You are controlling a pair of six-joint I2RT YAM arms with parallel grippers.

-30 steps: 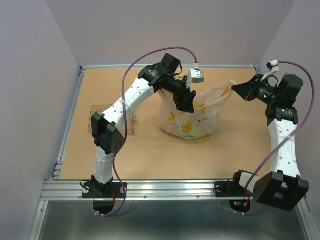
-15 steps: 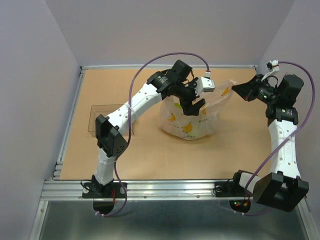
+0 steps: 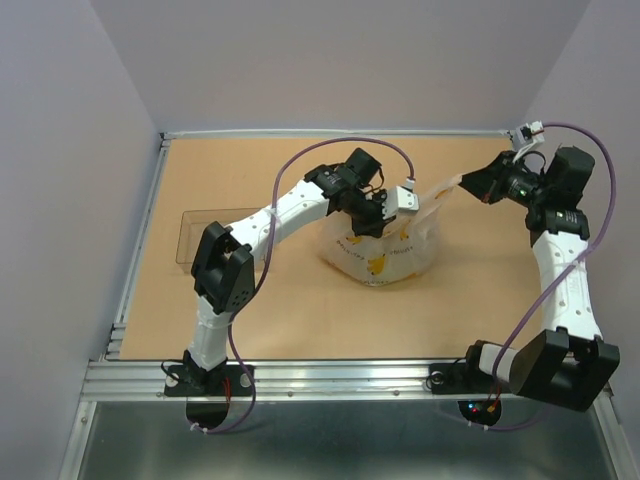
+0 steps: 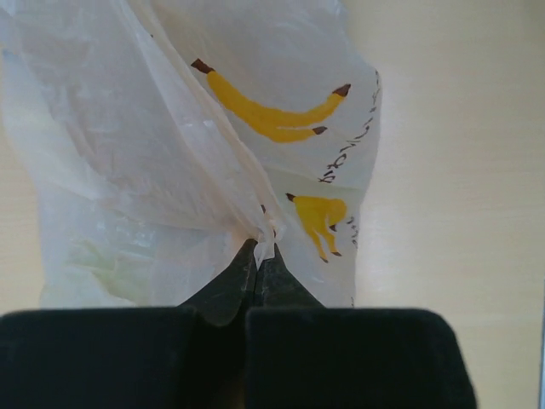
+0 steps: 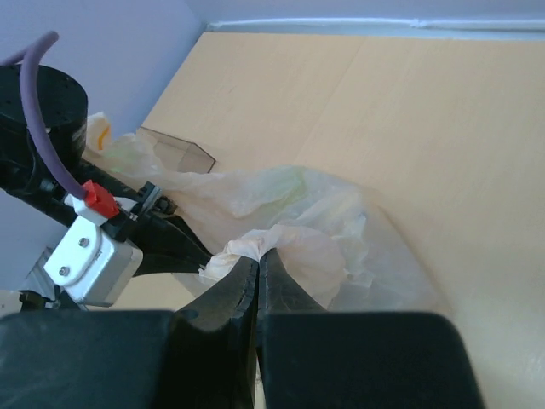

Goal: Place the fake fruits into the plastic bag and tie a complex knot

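Note:
The plastic bag point(image 3: 385, 250), thin whitish film printed with yellow bananas, stands mid-table. My left gripper point(image 3: 377, 222) is down at the bag's top left and is shut on a pinched fold of film point(image 4: 260, 241). My right gripper point(image 3: 464, 183) is shut on the bag's bunched right handle point(image 5: 255, 247) and holds it stretched out to the right. The fake fruits are hidden inside; only a faint greenish patch point(image 4: 102, 260) shows through the film. In the right wrist view the left gripper's fingers point(image 5: 174, 243) lie just left of the handle.
A clear rigid tray point(image 3: 190, 235) sits at the left of the table, partly behind the left arm's elbow, and also shows as the tray point(image 5: 174, 152) in the right wrist view. Purple cables arc over both arms. Walls close in at both sides of the table.
My left gripper came down onto the bag's top and went from wide open to shut on the film. My right gripper shifted slightly left and back, still holding the handle.

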